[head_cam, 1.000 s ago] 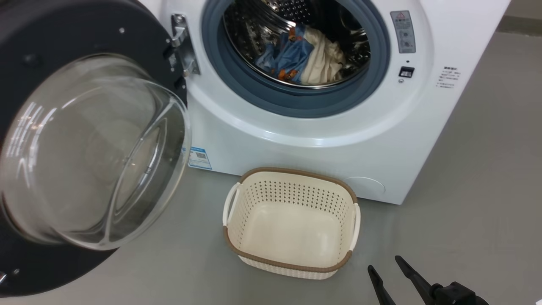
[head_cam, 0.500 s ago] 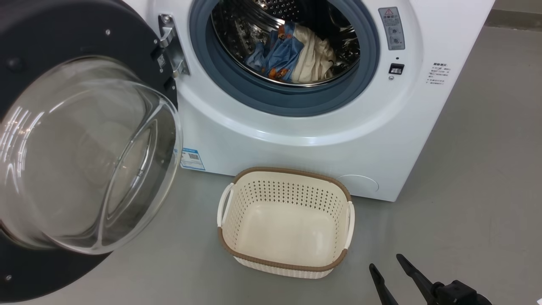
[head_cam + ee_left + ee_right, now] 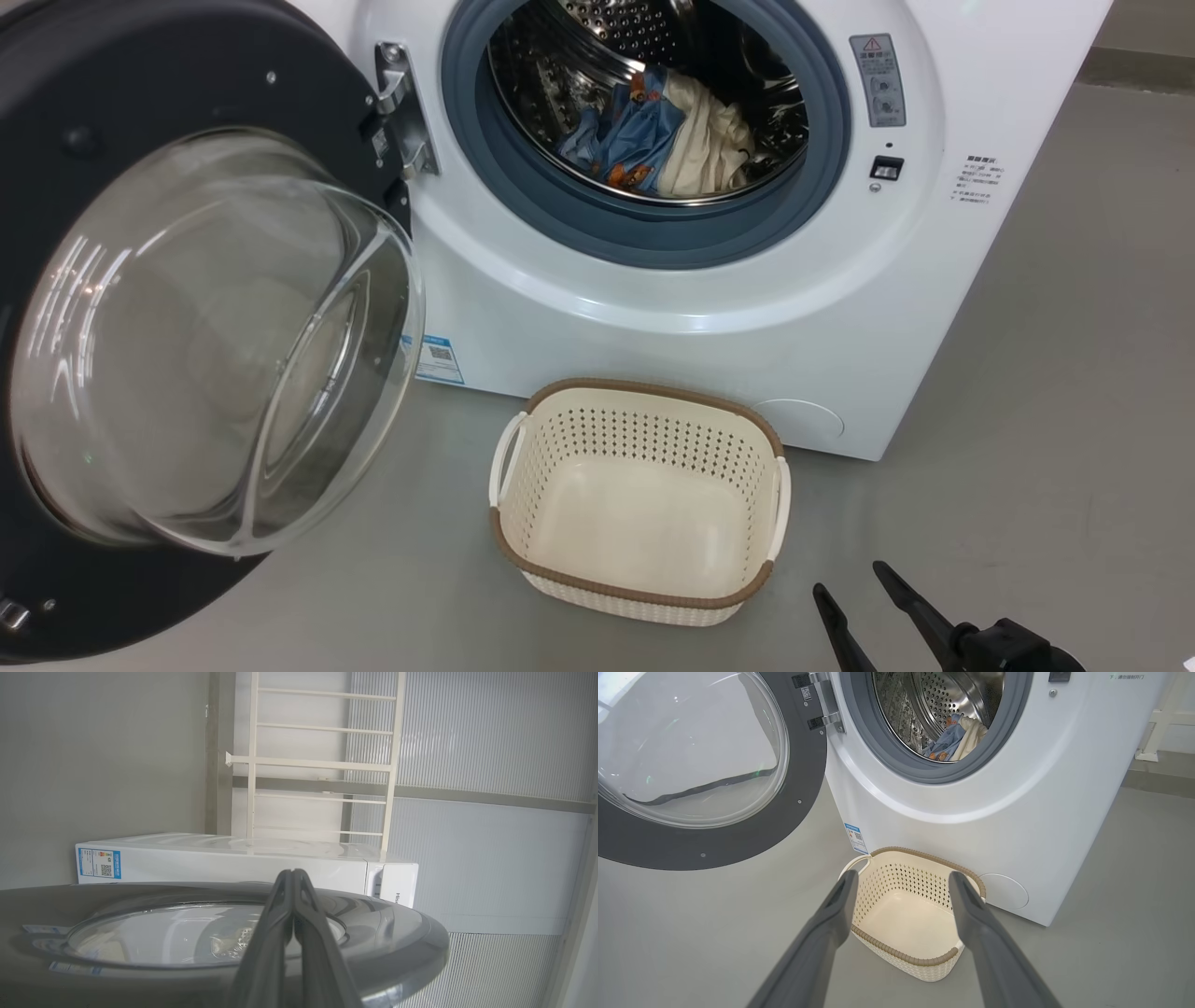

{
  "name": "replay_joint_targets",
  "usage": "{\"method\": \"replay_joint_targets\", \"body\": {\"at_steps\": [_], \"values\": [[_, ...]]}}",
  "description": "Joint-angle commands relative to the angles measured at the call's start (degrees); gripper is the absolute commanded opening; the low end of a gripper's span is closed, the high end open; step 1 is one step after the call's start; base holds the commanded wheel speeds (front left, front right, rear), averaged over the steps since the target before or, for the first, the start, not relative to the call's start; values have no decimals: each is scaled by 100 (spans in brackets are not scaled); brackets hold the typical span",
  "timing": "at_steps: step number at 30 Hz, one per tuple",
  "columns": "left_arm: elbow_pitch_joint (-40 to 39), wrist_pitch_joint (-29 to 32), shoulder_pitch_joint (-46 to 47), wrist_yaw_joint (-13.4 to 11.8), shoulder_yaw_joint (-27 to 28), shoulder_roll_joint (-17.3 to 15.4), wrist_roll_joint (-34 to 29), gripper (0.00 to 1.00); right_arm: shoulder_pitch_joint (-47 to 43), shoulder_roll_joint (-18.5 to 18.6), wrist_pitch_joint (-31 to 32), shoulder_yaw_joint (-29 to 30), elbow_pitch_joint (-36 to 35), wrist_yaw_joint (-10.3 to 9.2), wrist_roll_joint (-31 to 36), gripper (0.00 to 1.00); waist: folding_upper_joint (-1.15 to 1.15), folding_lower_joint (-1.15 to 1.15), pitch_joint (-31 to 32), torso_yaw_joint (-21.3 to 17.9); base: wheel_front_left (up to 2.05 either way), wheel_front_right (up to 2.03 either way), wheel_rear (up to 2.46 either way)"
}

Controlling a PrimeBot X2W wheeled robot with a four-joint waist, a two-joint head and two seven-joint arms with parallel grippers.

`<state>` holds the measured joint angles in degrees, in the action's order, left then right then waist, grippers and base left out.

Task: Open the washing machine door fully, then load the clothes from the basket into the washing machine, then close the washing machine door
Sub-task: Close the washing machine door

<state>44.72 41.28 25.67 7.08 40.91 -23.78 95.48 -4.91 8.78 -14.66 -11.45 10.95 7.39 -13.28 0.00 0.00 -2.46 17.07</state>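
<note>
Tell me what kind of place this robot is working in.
Probably a laundry area: a white washing machine stands on a bare grey floor, with an empty laundry basket before it and a cream rack nearby.

Grey floor [image 3: 1027, 420] is running smooth to a darker skirting strip [image 3: 1144, 65] at top rt of head view. In L wrist view a cream rack [image 3: 322, 765] w/ thin rungs is standing in front of ribbed pale wall panels [image 3: 490, 732]. In R wrist view a cream frame foot [image 3: 1146, 756] is resting on the floor, top rt.
</note>
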Motion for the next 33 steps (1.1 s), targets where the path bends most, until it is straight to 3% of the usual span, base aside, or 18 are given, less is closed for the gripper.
{"method": "replay_joint_targets", "body": {"at_steps": [1,19,33], "values": [[-178,103,-47,40,65,-273,66,0,47,55,-34,-123,-145,10,-11,100,0,0,9,6,0,0,0],[-1047,1073,-648,-115,-92,223,317,0,5,-18,-34,-73,-158,10,-4,100,0,0,40,99,0,0,0],[-2745,1639,-1381,-375,-393,1058,470,0,3,-171,-34,-11,-160,10,6,100,0,0,13,216,0,0,0]]}}
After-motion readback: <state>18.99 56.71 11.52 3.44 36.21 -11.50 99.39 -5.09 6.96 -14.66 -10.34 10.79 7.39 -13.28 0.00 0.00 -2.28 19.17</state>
